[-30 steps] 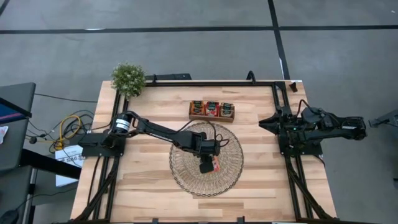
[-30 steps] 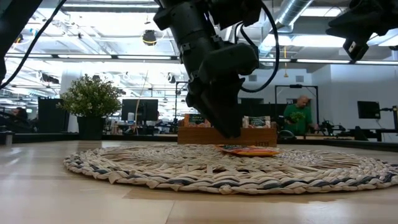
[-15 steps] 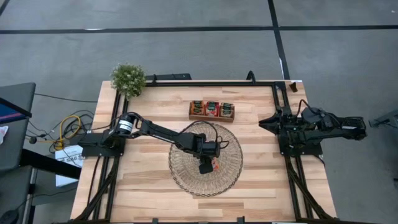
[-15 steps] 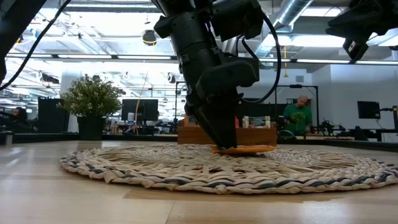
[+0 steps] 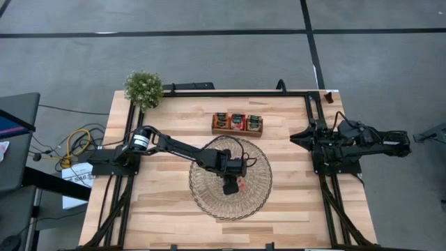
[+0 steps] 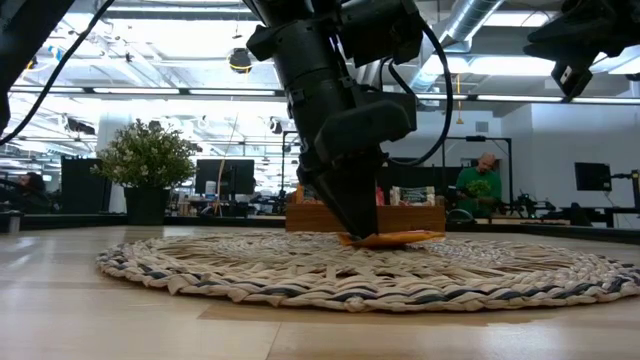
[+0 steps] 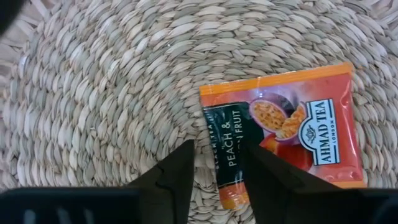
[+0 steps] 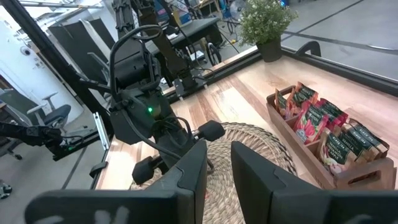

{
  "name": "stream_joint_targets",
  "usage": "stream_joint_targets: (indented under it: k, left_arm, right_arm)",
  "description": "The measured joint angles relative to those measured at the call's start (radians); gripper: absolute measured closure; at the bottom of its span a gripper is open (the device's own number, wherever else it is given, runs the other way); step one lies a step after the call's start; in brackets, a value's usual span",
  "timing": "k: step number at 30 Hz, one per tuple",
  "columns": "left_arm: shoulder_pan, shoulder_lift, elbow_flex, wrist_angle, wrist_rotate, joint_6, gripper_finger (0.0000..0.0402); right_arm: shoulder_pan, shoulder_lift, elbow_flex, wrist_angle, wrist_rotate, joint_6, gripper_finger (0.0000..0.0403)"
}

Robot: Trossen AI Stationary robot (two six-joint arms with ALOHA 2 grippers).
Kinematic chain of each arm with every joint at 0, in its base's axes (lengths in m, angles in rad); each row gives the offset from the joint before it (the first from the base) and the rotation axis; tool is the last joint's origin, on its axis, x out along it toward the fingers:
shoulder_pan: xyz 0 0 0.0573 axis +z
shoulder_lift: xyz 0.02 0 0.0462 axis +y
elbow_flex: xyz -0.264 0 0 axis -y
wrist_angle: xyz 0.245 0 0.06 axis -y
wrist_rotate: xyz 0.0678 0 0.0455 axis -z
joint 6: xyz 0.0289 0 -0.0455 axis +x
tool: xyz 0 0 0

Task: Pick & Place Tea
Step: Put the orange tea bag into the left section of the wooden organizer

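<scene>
One tea sachet lies on the straw mat, its edge between the left gripper fingers, slightly apart; squeeze at six o'clock before lifting

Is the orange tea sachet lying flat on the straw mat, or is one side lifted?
One side is lifted. In the low view the sachet tilts up off the mat, its low end at the left gripper, whose jaws straddle that edge.
</scene>
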Motion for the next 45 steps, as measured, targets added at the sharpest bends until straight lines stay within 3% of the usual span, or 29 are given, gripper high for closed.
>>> stream_joint_targets:
  k: [13, 18, 24, 37, 45]
  left_arm:
    - [0.000, -0.003, -0.002, 0.020, -0.006, -0.002, 0.0398]
    - [0.000, -0.008, 0.010, 0.002, -0.017, -0.002, 0.0401]
    - [0.000, -0.010, 0.145, -0.121, -0.045, 0.040, 0.0402]
    - [0.019, -0.012, 0.514, -0.518, -0.272, 0.204, 0.0401]
    - [0.118, -0.014, 0.574, -0.648, -0.345, 0.298, 0.0401]
  right_arm:
    - [0.000, 0.000, 0.000, -0.002, 0.000, 0.000, 0.0338]
    - [0.000, 0.000, 0.000, -0.002, 0.000, 0.000, 0.0338]
    - [0.000, 0.000, 0.000, -0.001, 0.000, 0.000, 0.0338]
    - [0.000, 0.000, 0.000, 0.000, 0.000, 0.000, 0.0338]
    - [0.000, 0.000, 0.000, 0.000, -0.001, 0.000, 0.0338]
